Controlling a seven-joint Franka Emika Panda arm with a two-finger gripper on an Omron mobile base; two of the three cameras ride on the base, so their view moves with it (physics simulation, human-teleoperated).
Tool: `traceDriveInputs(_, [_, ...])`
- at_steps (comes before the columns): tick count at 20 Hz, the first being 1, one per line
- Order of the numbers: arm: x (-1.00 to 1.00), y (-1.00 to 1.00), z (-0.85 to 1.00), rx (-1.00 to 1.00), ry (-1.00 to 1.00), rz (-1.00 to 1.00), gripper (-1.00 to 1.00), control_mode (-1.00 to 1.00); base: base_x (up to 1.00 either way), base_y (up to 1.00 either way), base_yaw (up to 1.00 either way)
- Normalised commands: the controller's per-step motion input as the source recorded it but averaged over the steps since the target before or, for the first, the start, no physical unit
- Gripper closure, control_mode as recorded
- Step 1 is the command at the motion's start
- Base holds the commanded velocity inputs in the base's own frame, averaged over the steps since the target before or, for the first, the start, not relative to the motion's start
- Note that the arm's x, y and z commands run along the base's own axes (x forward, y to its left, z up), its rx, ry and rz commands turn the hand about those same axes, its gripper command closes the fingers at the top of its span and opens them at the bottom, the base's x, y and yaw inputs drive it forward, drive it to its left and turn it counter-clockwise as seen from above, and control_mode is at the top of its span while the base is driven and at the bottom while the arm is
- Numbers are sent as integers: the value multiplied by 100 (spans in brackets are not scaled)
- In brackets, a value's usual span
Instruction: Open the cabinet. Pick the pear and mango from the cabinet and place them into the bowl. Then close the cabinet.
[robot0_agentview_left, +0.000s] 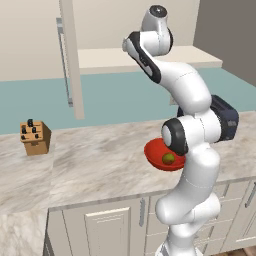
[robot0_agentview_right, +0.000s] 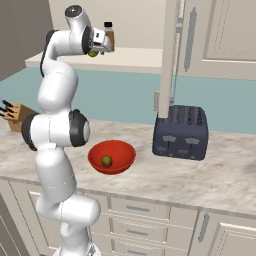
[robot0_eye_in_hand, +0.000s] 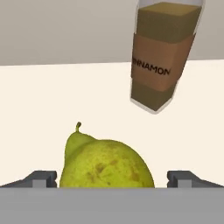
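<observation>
The cabinet stands open, its door (robot0_agentview_left: 70, 60) swung out edge-on and its pale shelf (robot0_eye_in_hand: 39, 100) in front of the hand. The yellow-green pear (robot0_eye_in_hand: 105, 162) lies on that shelf. My gripper (robot0_eye_in_hand: 112, 178) is open around it, one fingertip on each side with a gap to the fruit. From the right, the hand (robot0_agentview_right: 98, 46) is raised at shelf height with the pear (robot0_agentview_right: 93, 53) just under it. The red bowl (robot0_agentview_right: 122, 150) sits on the counter below, and the small rounded mango (robot0_agentview_right: 106, 160) lies inside it. The bowl (robot0_agentview_left: 154, 151) is partly hidden behind my arm.
A brown cinnamon bottle (robot0_eye_in_hand: 162, 57) stands on the shelf just behind and right of the pear. A dark toaster (robot0_agentview_right: 181, 131) sits right of the bowl, under the open door's edge (robot0_agentview_right: 170, 55). A knife block (robot0_agentview_left: 35, 137) stands at the counter's left.
</observation>
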Motion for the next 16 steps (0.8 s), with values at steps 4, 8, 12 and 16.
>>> traceDriveInputs(4, [4, 1, -1, 0, 0, 0, 100, -100, 0, 0, 0])
traceDriveInputs(8, [0, 0, -17, 0, 0, 0, 100, -100, 0, 0, 0])
traceDriveInputs(12, [0, 0, -14, 0, 0, 0, 100, -100, 0, 0, 0])
traceDriveInputs(16, [0, 0, -23, 0, -1, 0, 100, -100, 0, 0, 0])
